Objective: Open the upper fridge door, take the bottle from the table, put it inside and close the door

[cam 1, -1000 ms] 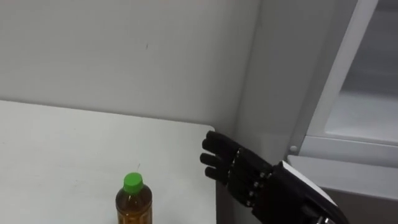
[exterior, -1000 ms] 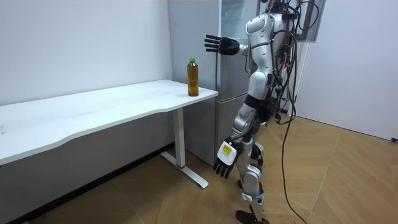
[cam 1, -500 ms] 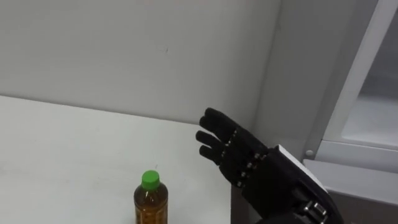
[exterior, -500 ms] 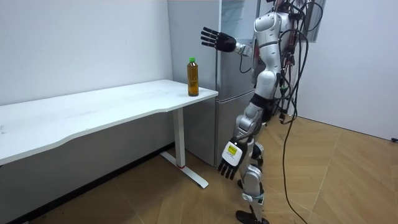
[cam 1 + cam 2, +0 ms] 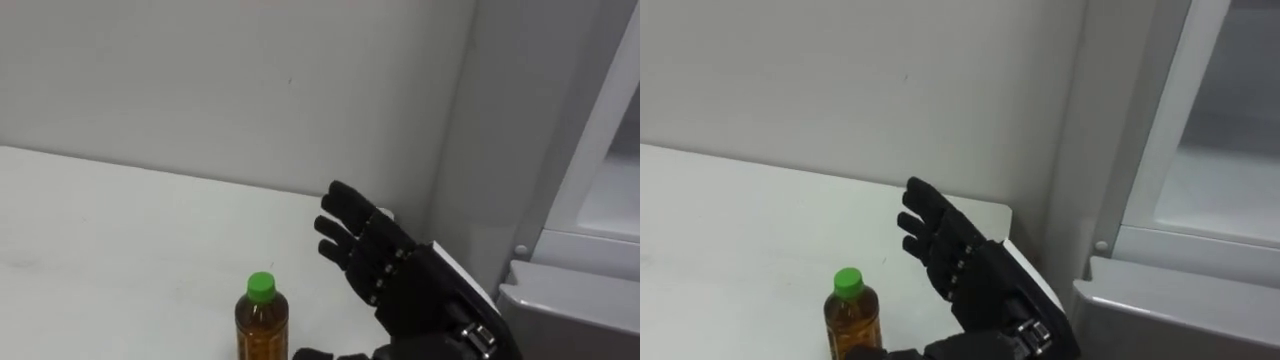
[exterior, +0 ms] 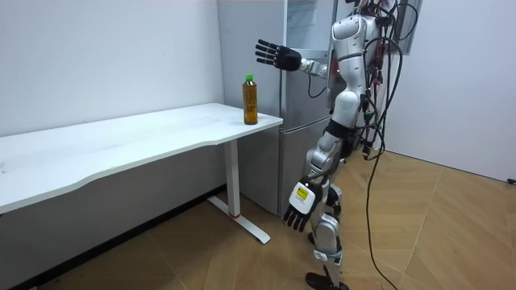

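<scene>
Has carried the right hand (image 5: 390, 270) away from the side of the fridge (image 6: 294, 137) and out over the table (image 5: 110, 220) in the last second, closer to the bottle (image 5: 262, 325) but still above and just beyond it, not touching. Keeps the fingers straight and spread, grasping nothing. Has also turned the head toward the bottle, judging by the whole eye view shifting, so counts as lining up a reach rather than a grasp; probably needs to lower and close around the body of the bottle next. Has left the bottle where it was, upright near the table corner beside the fridge. Lets the left hand (image 6: 299, 211) hang by the leg in the room view, fingers loose and empty. As for containers: bottle filled with brown liquid almost to the neck, green cap (image 5: 261, 287) on, so unlikely to spill when tipped. Upper compartment (image 5: 1225, 185) apparently standing open behind a pale frame; cannot tell what, if anything, sits inside.
</scene>
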{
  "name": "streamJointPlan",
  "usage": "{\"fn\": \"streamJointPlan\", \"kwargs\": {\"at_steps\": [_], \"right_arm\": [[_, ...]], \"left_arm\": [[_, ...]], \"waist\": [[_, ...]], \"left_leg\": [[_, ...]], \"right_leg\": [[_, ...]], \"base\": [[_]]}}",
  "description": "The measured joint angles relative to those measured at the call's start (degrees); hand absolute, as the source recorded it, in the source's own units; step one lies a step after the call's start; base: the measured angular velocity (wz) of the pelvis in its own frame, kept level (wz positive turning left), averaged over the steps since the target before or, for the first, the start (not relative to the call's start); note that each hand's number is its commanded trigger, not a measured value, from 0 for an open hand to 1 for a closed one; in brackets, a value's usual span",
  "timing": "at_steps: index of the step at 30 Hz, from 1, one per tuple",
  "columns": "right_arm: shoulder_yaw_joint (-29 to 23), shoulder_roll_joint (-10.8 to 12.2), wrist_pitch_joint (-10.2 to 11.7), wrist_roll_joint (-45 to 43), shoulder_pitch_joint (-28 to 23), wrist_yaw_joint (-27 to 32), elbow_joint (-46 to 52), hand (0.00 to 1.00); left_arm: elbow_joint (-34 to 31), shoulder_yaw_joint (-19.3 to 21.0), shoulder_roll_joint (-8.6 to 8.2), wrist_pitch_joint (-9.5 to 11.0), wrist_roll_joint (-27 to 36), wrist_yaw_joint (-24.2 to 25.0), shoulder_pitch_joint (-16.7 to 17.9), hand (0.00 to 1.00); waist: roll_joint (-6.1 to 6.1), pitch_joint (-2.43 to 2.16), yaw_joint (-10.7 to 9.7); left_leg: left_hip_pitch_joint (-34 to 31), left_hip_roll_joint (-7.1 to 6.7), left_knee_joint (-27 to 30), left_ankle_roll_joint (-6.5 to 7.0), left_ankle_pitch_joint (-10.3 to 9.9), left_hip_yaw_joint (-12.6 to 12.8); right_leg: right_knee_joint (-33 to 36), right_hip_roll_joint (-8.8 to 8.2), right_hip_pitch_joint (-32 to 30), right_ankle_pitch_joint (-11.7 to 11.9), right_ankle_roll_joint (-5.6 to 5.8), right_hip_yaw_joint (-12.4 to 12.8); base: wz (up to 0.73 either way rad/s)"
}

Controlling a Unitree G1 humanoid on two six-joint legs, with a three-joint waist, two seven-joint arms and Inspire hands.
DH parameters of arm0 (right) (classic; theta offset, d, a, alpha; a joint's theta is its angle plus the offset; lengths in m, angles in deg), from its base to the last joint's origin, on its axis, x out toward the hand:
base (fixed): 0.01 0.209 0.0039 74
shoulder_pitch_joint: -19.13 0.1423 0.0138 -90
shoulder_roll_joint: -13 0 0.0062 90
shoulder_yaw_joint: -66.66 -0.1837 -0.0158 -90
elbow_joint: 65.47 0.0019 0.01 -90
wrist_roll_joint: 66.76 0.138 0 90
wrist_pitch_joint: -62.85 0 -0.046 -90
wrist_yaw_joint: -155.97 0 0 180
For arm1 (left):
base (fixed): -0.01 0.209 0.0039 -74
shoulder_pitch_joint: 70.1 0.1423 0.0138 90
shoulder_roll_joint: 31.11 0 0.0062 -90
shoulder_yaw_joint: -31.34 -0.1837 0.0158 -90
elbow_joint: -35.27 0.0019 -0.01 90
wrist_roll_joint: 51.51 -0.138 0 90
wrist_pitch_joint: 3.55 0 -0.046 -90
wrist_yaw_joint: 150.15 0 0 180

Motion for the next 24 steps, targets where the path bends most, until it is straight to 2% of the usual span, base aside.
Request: {"fn": "streamJointPlan", "kwargs": {"at_steps": [6,8,16,18,20,24], "right_arm": [[0.4,0.0,0.0,-0.1,3.9,4.5,-4.4,0.00],[1.2,-0.1,0.0,-0.4,5.0,6.8,-6.0,0.00],[3.2,-0.2,0.1,-2.4,5.0,13.0,-6.9,0.00],[4.0,-0.2,1.0,-2.5,5.0,14.1,-8.0,0.00],[4.3,-0.2,1.0,-2.5,5.0,15.1,-9.1,0.00],[4.8,-0.1,1.6,-4.3,5.1,16.5,-12.1,0.00]], "left_arm": [[-0.2,-0.9,-0.05,-1.6,-0.1,1.2,-0.1,0.00],[-0.8,-1.8,-0.05,-2.0,0.0,1.3,0.0,0.00],[-1.2,-3.2,-0.04,-2.2,0.0,1.4,-0.1,0.00],[-2.0,-3.2,-0.03,-2.4,0.0,1.4,0.0,0.00],[-3.0,-3.2,-0.01,-2.5,-0.2,1.4,0.1,0.00],[-3.6,-3.3,0.00,-2.5,-0.5,1.8,0.3,0.00]], "waist": [[-0.78,0.07,0.0],[-0.68,0.12,0.1],[-0.51,0.33,0.1],[-0.50,0.33,0.0],[-0.42,0.39,0.0],[0.03,0.70,0.0]], "left_leg": [[-0.8,0.02,0.9,0.00,0.0,-1.7],[-0.8,0.10,1.0,-0.02,0.0,-1.9],[-0.9,0.14,0.9,-0.05,0.0,-2.5],[-0.9,0.12,0.9,-0.05,0.0,-2.8],[-0.9,0.12,0.9,-0.05,0.0,-2.9],[-0.9,0.15,0.9,-0.05,0.0,-3.8]], "right_leg": [[-1.0,-0.18,0.8,0.0,0.03,-1.4],[-1.2,-0.09,1.0,0.0,0.02,-1.4],[-2.0,0.02,1.5,-0.1,0.06,-1.7],[-2.0,-0.03,1.6,-0.1,0.12,-2.2],[-2.2,-0.04,1.8,-0.1,0.15,-2.3],[-2.9,-0.14,2.5,-0.1,0.20,-3.1]], "base": [[0.14],[0.08],[0.03],[0.06],[0.08],[0.12]]}}
